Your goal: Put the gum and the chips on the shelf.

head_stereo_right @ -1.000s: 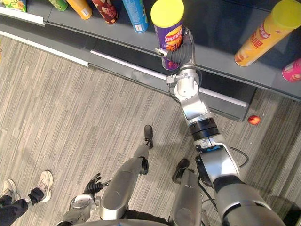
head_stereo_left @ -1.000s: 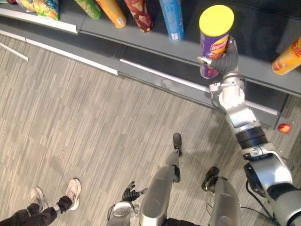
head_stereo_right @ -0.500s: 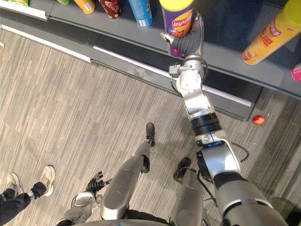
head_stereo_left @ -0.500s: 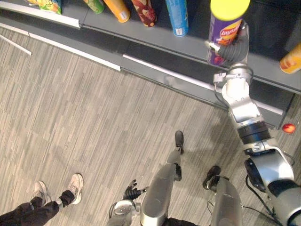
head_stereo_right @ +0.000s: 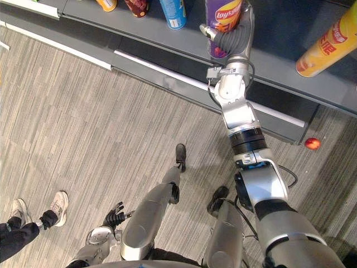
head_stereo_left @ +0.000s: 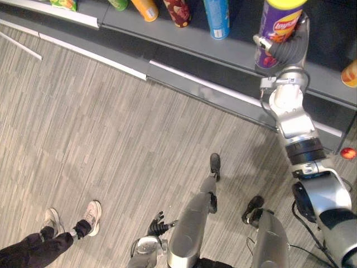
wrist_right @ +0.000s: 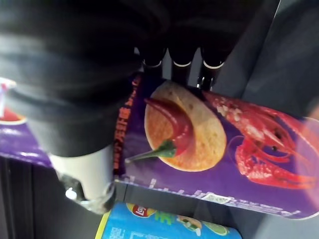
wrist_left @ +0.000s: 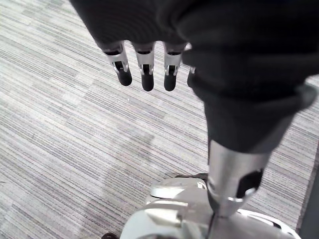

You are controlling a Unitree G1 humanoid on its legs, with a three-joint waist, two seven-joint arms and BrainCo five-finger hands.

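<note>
A purple chips can (head_stereo_left: 277, 25) with a yellow lid stands upright over the dark grey shelf board (head_stereo_left: 234, 51), between a blue can (head_stereo_left: 217, 17) and an orange can (head_stereo_right: 328, 46). My right hand (head_stereo_left: 288, 51) is shut round its lower half, arm stretched out to the shelf. In the right wrist view the fingers (wrist_right: 181, 59) and thumb wrap the purple can (wrist_right: 209, 149). I cannot tell whether its base touches the board. My left hand (head_stereo_left: 155, 226) hangs low by my side, its fingers (wrist_left: 146, 69) straight and holding nothing.
More cans stand in a row on the shelf to the left: a dark red one (head_stereo_left: 178, 10) and an orange one (head_stereo_left: 146, 8). A small red ball (head_stereo_left: 348, 153) lies on the floor by the shelf's base. A person's legs and shoes (head_stereo_left: 89, 215) show at lower left.
My right hand has carried the purple can a little deeper over the shelf board. The camera has also shifted, so the whole shelf sits higher in view. The left hand has not moved.
</note>
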